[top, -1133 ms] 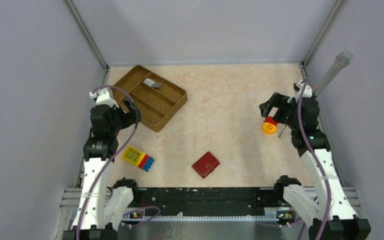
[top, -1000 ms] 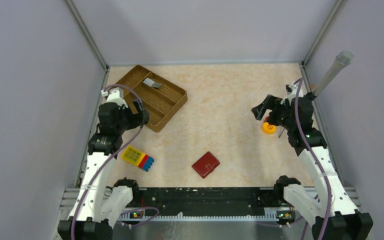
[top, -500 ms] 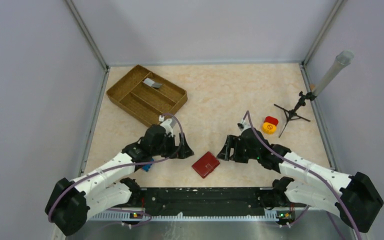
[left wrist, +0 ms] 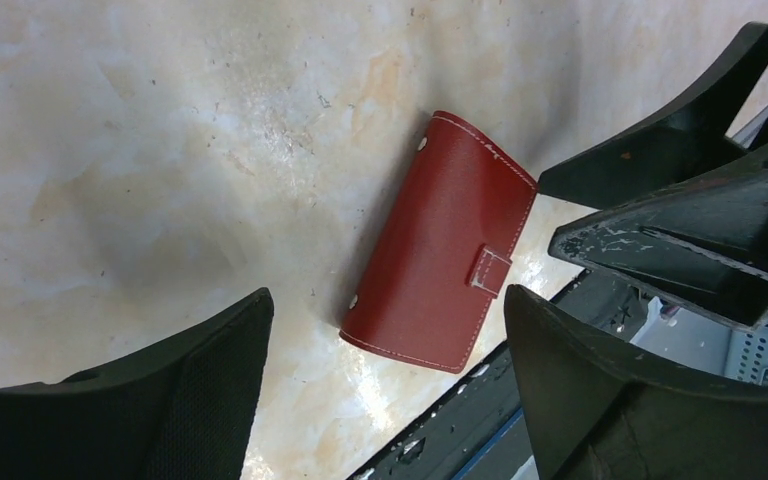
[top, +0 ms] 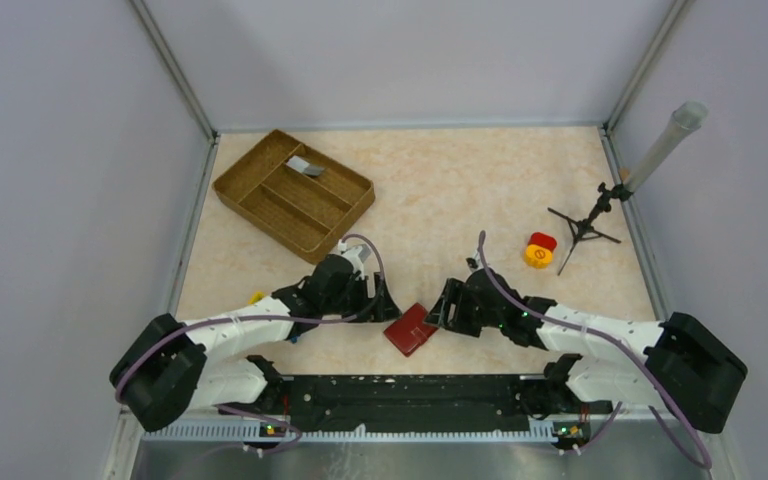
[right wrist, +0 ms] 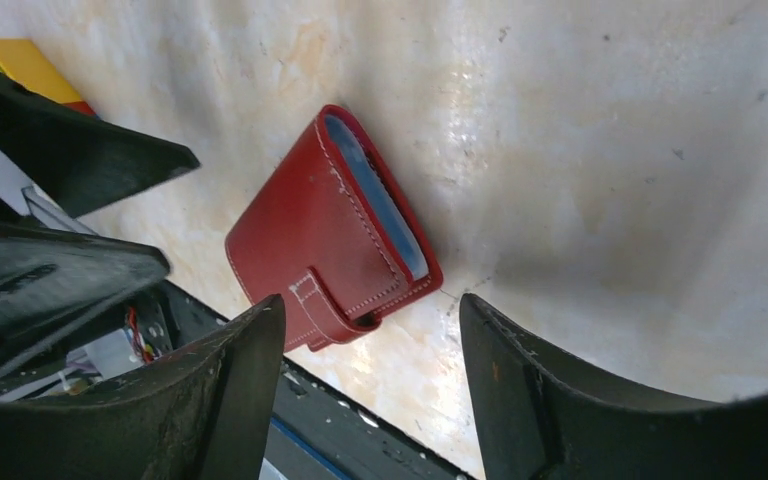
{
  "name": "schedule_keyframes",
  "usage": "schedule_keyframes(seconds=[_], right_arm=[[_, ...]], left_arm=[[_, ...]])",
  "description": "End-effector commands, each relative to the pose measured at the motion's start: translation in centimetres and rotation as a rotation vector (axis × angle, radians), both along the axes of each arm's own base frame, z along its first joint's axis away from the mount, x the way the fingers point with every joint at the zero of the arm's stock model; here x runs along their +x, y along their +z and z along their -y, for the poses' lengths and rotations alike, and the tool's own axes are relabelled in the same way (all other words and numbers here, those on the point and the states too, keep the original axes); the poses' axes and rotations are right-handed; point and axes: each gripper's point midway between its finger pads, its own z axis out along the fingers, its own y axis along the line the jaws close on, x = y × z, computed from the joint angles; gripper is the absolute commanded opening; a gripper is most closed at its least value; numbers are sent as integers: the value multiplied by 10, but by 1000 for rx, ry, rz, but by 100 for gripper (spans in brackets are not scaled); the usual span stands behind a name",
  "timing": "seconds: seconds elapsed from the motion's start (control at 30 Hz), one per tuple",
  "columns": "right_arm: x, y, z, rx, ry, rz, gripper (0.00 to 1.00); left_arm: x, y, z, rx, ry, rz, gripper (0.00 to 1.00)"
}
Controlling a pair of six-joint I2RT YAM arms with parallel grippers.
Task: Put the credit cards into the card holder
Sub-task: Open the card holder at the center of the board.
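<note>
My left gripper point(top: 380, 303) is low near the front edge of the table, fingers spread wide, nothing in them. The right gripper point(top: 447, 305) faces it from the other side, less wide open and also empty.

Between them lies one red leather card holder point(top: 411, 329), white-stitched, flat on the beige marbled tabletop point(top: 460, 190), closed with its strap wrapped over the edge. On the left wrist camera it sits between the two dark fingers, with bare table showing on both sides, so the fingers are clear of it. On the right wrist camera a blue layer shows along its open edge.

Counting cards, I can make out just one: a grey-silver credit card point(top: 305, 166) in the far compartment of the one brown wooden divided tray point(top: 260, 220) at far left, well apart from the holder.

One yellow, red and blue toy block point(right wrist: 32, 62) is mostly hidden behind the left arm. There is one yellow-and-red round button point(top: 538, 252) at right, and just beside it one black tripod stand point(top: 585, 228) carries a grey tube point(top: 665, 145).
</note>
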Motion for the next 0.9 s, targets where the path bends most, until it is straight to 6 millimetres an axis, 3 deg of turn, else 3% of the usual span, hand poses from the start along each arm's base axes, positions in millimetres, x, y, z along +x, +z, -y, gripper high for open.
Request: schedule_keyframes(seconds=[0.0, 0.17, 0.47, 0.6, 0.87], right_arm=[[16, 15, -20, 83, -17, 70, 62], [21, 11, -31, 90, 4, 69, 58], [28, 8, -43, 106, 22, 86, 53], [31, 12, -53, 140, 40, 98, 53], [27, 9, -63, 191, 61, 74, 51]], left_arm=[[2, 2, 15, -40, -18, -5, 82], [-2, -5, 22, -44, -30, -51, 63], [-9, -12, 24, -42, -44, -88, 46], [-11, -12, 23, -52, -42, -93, 32], [-14, -21, 21, -47, -27, -120, 25]])
